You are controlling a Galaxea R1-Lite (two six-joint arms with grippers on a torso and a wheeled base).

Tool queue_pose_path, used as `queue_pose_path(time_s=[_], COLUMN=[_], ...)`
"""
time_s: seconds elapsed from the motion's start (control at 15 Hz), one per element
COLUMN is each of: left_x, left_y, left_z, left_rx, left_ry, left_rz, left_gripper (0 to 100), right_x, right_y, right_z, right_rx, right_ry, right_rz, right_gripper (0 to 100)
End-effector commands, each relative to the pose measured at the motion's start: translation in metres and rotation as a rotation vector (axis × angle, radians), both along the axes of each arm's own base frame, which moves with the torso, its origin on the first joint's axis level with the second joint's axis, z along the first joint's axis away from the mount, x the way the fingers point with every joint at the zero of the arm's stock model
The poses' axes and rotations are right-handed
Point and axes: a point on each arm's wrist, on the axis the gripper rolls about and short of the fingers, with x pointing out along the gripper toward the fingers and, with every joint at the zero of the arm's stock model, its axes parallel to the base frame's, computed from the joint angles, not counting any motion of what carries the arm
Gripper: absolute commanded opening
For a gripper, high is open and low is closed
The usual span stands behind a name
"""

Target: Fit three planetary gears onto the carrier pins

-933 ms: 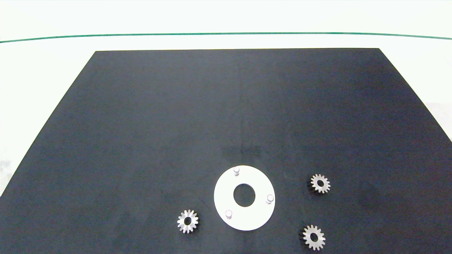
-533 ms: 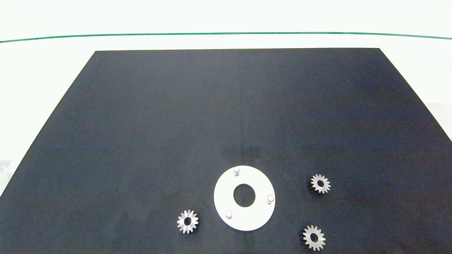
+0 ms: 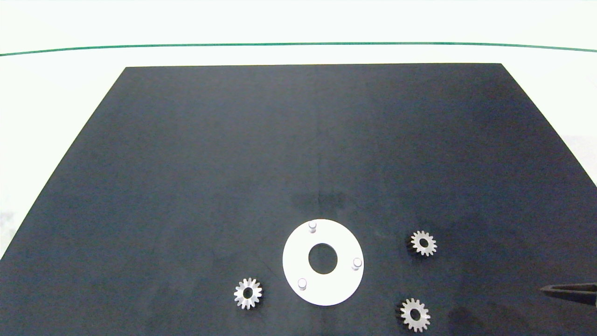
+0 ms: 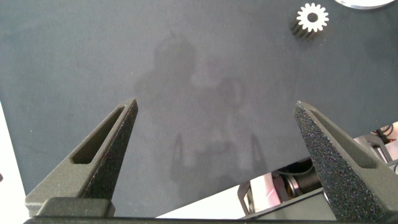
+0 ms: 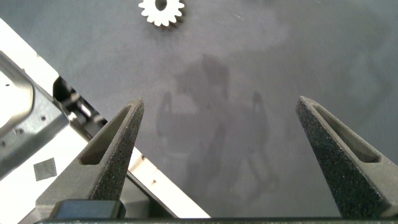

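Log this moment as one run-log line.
stage: approach | planetary gears: all three loose on mat | carrier pins: bare | right gripper: open, entering near edge | left gripper: open, over mat

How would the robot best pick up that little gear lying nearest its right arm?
Probably from straight above, right gripper open, pinching the gear across its toothed rim. It lies flat on the black mat, well apart from the white disc, so both sides are free.

The left gripper (image 4: 214, 134), fingers spread wide, hangs over bare black mat (image 4: 186, 74); one gear (image 4: 311, 17) lies beyond.
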Motion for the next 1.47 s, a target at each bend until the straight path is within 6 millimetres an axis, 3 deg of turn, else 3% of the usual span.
queue_pose_path(time_s=[0.07, 0.2, 0.53, 0.93, 1.47], left_x=[0.0, 0.0, 0.0, 0.0, 0.0], left_y=[0.0, 0.0, 0.0, 0.0, 0.0], left_z=[0.0, 0.0, 0.0, 0.0, 0.0], left_rx=[-0.001, -0.013, -0.012, -0.014, -0.013], left_ry=[0.002, 0.005, 0.006, 0.005, 0.007], left_rz=[0.001, 0.002, -0.002, -0.001, -0.005], left_gripper=[100, 100, 100, 100, 100], right_x=[0.011, 0.021, 0.035, 0.035, 0.051], right_y=[0.016, 0.033, 0.052, 0.069, 0.098], right_z=[-0.005, -0.01, -0.017, -0.027, -0.046], right_rx=[-0.073, -0.141, -0.167, -0.202, -0.198], right_ry=[0.047, 0.057, 0.044, 0.076, 0.089], right_rz=[0.049, 0.073, 0.078, 0.156, 0.175], right_gripper=[100, 100, 100, 100, 100])
